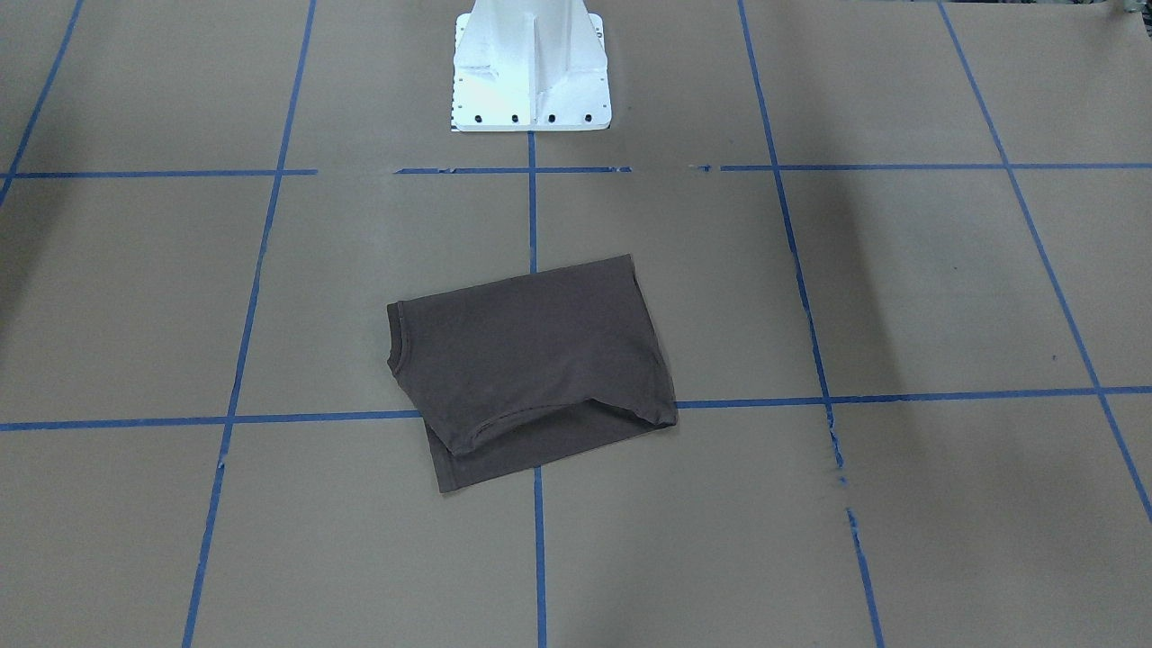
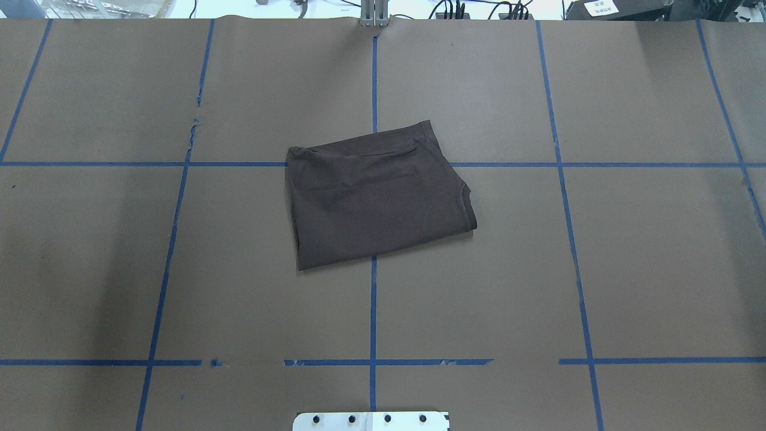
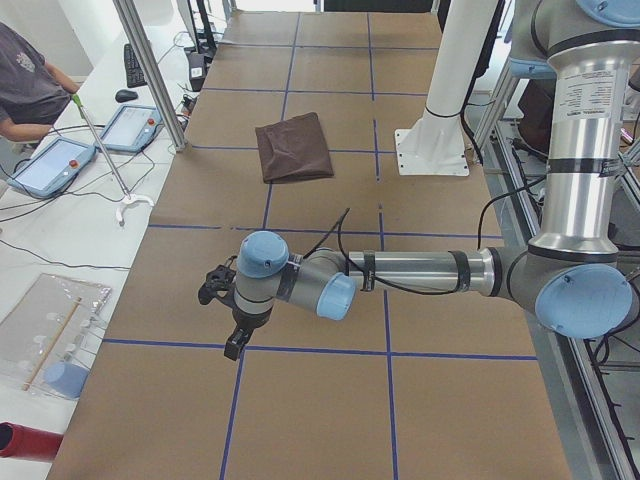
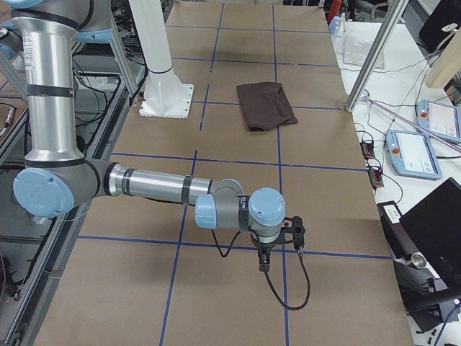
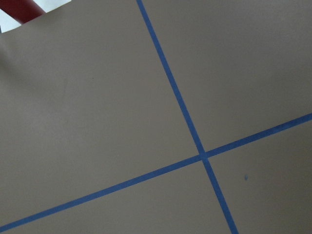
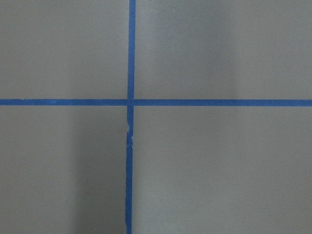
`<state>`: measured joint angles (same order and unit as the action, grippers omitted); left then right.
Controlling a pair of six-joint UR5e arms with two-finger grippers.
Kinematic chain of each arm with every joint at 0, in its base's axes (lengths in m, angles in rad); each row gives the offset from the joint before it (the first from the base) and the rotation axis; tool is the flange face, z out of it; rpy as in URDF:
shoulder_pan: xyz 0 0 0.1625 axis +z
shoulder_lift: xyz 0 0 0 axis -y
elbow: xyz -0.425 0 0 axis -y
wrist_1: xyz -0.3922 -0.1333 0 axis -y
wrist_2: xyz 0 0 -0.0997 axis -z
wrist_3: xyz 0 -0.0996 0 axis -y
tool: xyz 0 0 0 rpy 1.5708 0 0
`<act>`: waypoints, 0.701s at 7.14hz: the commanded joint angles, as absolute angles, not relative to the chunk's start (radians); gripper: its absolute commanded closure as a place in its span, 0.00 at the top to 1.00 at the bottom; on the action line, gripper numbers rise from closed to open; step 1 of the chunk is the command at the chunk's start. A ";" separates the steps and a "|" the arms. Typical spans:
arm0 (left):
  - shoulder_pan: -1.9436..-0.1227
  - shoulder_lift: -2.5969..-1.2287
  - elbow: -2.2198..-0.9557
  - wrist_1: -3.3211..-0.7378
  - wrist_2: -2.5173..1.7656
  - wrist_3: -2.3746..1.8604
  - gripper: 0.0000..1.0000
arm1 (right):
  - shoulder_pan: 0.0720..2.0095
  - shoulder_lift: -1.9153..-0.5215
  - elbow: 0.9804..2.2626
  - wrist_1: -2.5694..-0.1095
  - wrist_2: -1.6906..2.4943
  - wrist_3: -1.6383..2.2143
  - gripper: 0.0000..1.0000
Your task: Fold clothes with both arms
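Observation:
The clothes are one dark grey-brown T-shirt (image 1: 531, 360) folded into a compact rectangle, lying flat in the middle of the table (image 2: 377, 197), a little ahead of the pedestal (image 3: 293, 147) (image 4: 265, 104). No gripper touches it. My left gripper (image 3: 213, 290) hangs low over the brown paper far from the shirt, toward the table's left end; I cannot tell whether it is open or shut. My right gripper (image 4: 295, 232) hangs likewise near the right end, and its state cannot be told either. Both wrist views show paper and blue tape lines, the left one also part of the red cylinder and the white surface beyond the paper.
The white pedestal base (image 1: 531, 67) stands behind the shirt. A person (image 3: 25, 85) sits at a side bench with teach pendants (image 3: 55, 165). Metal posts (image 3: 150, 70) (image 4: 367, 58) stand at the table's far edge. A red cylinder (image 3: 25, 440) lies off the left end.

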<state>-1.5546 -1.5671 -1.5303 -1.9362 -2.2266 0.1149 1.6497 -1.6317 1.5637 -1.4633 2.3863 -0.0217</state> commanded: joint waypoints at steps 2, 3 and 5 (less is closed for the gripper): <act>-1.552 -1.568 -1.621 -1.730 -2.238 0.113 1.00 | 1.651 -1.631 1.696 -1.631 2.398 -0.018 1.00; -1.552 -1.562 -1.659 -1.680 -2.238 0.114 1.00 | 1.649 -1.631 1.777 -1.751 2.401 -0.018 1.00; -1.552 -1.562 -1.660 -1.684 -2.238 0.115 1.00 | 1.648 -1.635 1.784 -1.766 2.396 -0.020 1.00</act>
